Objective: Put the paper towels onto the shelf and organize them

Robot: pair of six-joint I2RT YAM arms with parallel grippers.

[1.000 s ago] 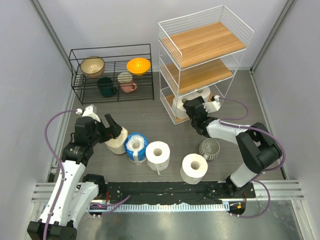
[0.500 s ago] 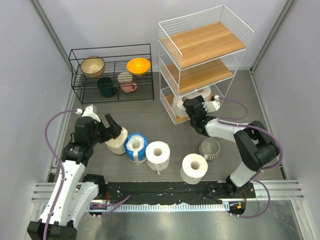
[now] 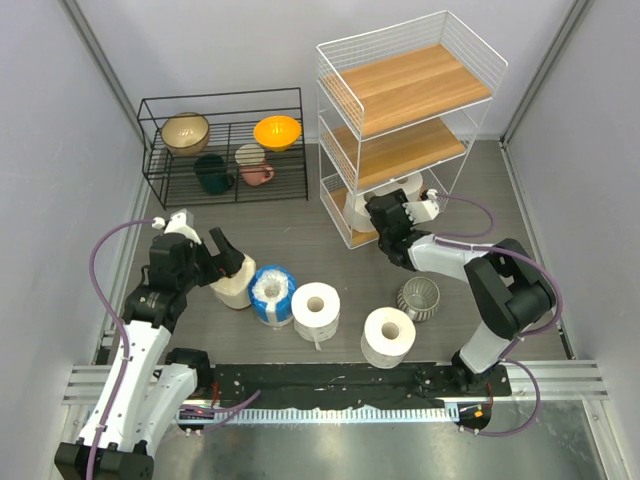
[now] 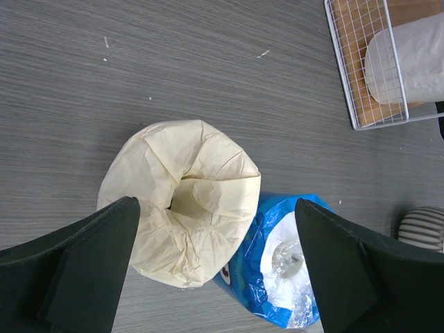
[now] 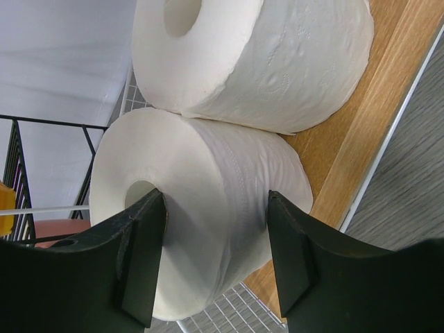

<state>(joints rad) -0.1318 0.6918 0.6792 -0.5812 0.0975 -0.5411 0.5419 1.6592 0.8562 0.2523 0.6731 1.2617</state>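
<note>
Left gripper [image 4: 216, 208] is hanging wide open right over the crumpled cream-beige paper towel roll [image 4: 187, 173]. That roll is standing on end near the left edge of the grey table [image 3: 300, 225], with its hollow core pointing straight up at my wrist camera.

It's sitting off-centre in the opening, closer to one finger. The blue-and-white plastic-wrapped roll [image 4: 277, 270] is touching it on the side facing the right edge, and the other finger is hovering over that wrap.

I'm reading the next descent as turning on that contact. The axis is vertical, so the grip goes across the curved wall, and there's no gap for a finger on the blue side. I'm thinking of turning the wrist so the closing line is running clear of the blue roll. The left arm is clearly the nearer one for this pick.

Right gripper [image 5: 215, 198] is reaching into the tall white wire-frame shelf [image 3: 420, 85] toward the far right corner. Its fingers are at a plain white roll [image 5: 215, 159] that's resting on the bottom wooden board, touching a second white roll [image 5: 257, 55]. The fingers are spread less than roll-wide, and they're most likely pinching the roll's wall.

Two more white rolls [image 3: 316, 305] [image 3: 389, 332] are waiting near the near edge.
</note>
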